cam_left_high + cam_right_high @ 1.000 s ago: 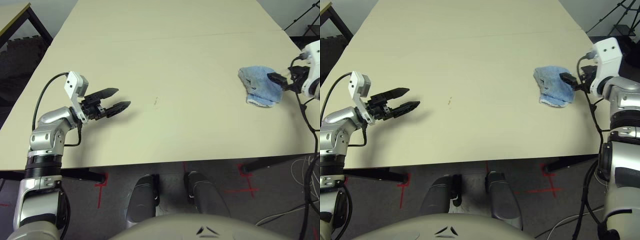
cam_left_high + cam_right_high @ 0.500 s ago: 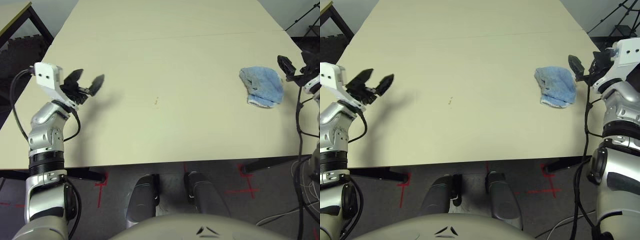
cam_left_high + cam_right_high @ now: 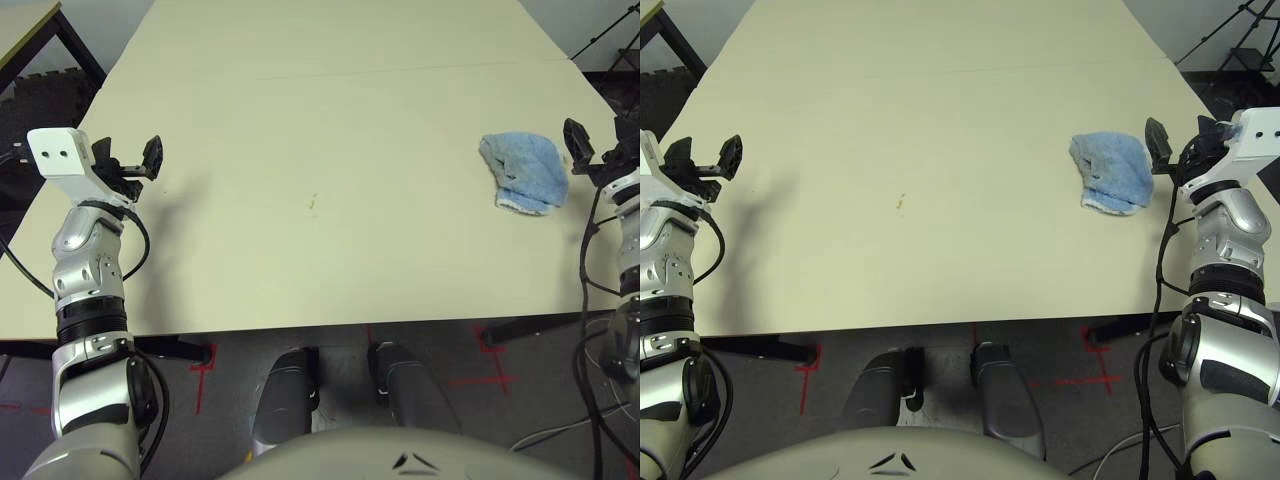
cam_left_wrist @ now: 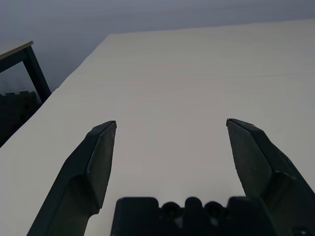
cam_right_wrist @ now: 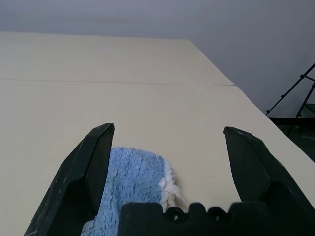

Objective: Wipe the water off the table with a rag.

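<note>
Though faint, the water (image 3: 313, 203) dots the table (image 3: 350, 130) far from the rag (image 3: 524, 172).

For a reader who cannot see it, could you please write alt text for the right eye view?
A light-blue rag lies crumpled on the right side of a pale table, untouched. The right gripper is raised just beside it with fingers open, and the left gripper is open at the table's left edge. A tiny amber water spot sits left of centre.

The left arm is raised at the robot's left side, forearm upright, and its left gripper (image 3: 125, 165) is held with fingers spread wide. The right gripper (image 3: 1180, 140) is likewise held up — black fingers parted — on a bent, upright forearm.
</note>
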`<act>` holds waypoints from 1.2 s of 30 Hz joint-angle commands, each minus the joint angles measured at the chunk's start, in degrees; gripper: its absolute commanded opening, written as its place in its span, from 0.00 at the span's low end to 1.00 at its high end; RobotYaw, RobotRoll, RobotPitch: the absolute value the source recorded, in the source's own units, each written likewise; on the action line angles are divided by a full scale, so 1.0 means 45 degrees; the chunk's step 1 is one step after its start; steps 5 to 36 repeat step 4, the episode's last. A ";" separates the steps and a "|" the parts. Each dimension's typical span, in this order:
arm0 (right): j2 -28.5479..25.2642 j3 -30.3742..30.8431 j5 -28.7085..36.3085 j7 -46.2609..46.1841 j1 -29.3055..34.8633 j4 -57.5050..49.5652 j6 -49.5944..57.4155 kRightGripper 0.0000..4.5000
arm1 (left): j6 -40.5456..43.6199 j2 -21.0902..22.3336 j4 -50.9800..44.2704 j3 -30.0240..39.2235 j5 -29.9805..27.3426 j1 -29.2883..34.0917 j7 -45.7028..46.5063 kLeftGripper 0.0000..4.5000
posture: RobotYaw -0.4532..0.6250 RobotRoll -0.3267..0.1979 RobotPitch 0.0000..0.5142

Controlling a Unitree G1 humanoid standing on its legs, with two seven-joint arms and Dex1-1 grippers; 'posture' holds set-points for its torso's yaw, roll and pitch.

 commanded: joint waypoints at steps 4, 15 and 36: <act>0.0046 -0.0007 -0.0007 -0.0198 0.0159 -0.0144 -0.0126 0.99 | -0.0246 0.0107 0.0454 0.0055 0.0176 -0.0231 0.0099 1.00 | 0.40 0.62 0.34; 0.0046 -0.0007 -0.0007 -0.0198 0.0159 -0.0144 -0.0126 0.99 | -0.0246 0.0107 0.0454 0.0055 0.0176 -0.0231 0.0099 1.00 | 0.40 0.62 0.34; 0.0046 -0.0007 -0.0007 -0.0198 0.0159 -0.0144 -0.0126 0.99 | -0.0246 0.0107 0.0454 0.0055 0.0176 -0.0231 0.0099 1.00 | 0.40 0.62 0.34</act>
